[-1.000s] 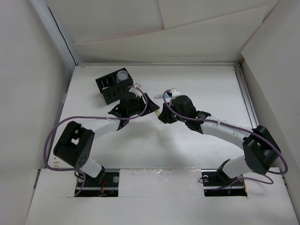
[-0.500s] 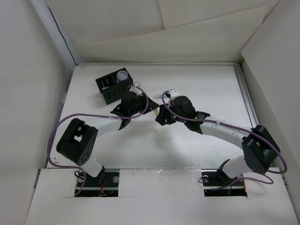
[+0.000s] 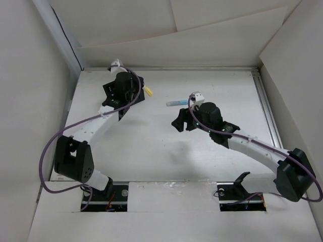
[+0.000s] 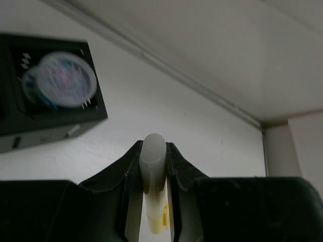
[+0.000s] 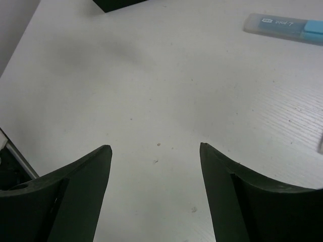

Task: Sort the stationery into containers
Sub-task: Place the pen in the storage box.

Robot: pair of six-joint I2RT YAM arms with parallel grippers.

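Observation:
My left gripper (image 3: 144, 89) is shut on a pale yellow stick (image 3: 148, 91), whose end sticks out between the fingers (image 4: 153, 151). It hovers just right of the black organizer (image 4: 50, 108). The round white cylinder (image 4: 61, 80) with the blue pattern sits in one compartment. In the top view my left wrist covers most of the organizer (image 3: 107, 91). A light blue stick (image 3: 177, 102) lies flat on the table, also seen at the top right of the right wrist view (image 5: 285, 25). My right gripper (image 5: 155, 151) stands open above bare table, nearer than that stick (image 3: 179, 122).
White walls enclose the table on the left, back and right. The organizer's corner (image 5: 116, 4) shows at the top edge of the right wrist view. Purple cables loop off both arms.
My left arm has swung back and left to the organizer, carrying the yellow stick. My right gripper has opened and drawn back, and the light blue stick now lies uncovered.

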